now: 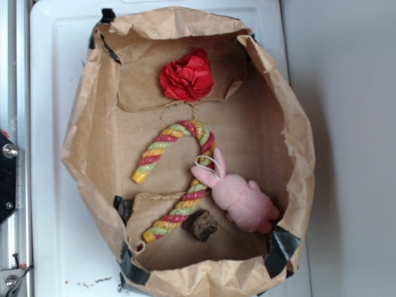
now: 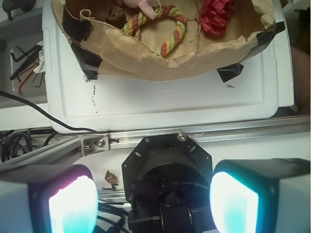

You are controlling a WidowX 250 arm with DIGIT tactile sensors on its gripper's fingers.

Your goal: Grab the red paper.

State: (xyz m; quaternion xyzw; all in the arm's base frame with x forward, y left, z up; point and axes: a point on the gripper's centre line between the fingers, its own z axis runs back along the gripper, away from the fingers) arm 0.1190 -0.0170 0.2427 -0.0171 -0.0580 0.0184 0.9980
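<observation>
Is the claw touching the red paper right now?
Apart. The wrist view shows the claw at the bottom, outside the brown paper bag, while the red paper lies inside the bag at the top, with bare white tray between them.

The exterior view is evenly and softly lit, a little hazy and low in detail, with mild shadow inside the brown paper bag [image 1: 291, 124] along its right wall and under the pink plush bunny [image 1: 244, 201]. In the wrist view the white tray [image 2: 170, 99] is bright and nearly washed out. The gripper [image 2: 153, 204] fingertips [image 2: 73, 204] glow cyan and magenta, blurred and out of focus at the bottom edge.
</observation>
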